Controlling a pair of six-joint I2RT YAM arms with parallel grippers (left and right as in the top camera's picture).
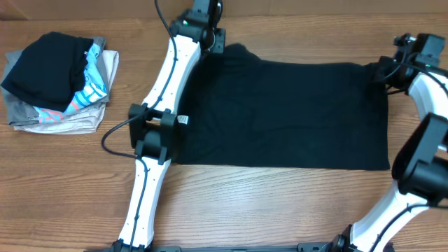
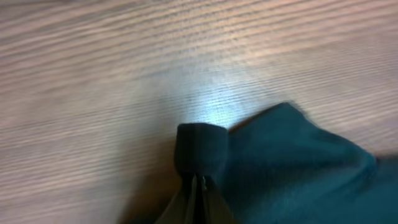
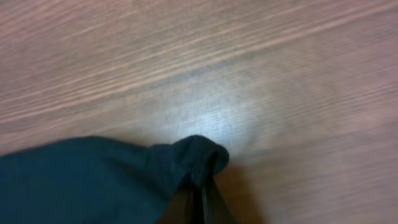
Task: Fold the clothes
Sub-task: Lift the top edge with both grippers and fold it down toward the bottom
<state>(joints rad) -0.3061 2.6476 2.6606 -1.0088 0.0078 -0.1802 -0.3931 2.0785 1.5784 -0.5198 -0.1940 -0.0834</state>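
Nearest to us, by the arm bases, the desk (image 1: 280, 210) shows only wood. Just beyond that runs the near edge of the shirt (image 1: 280, 115), straight and flat. The shirt lies spread in the middle of the desk with its long axis going from left to right, across both arms. Well apart from it on the left sits a pile (image 1: 59, 84) of folded garments. At the far edge we grip the shirt at both corners. The left claw (image 2: 199, 186) is closed tight on a small bunch of cloth at the far left corner. The right claw (image 3: 202, 186) is closed the same way on the far right corner. In each wrist view the cloth is pinched between the fingers. So the whole shirt lies from both claws toward us. We judge the coming move is to carry the far edge over to the near edge, both arms together, with the corners kept level.
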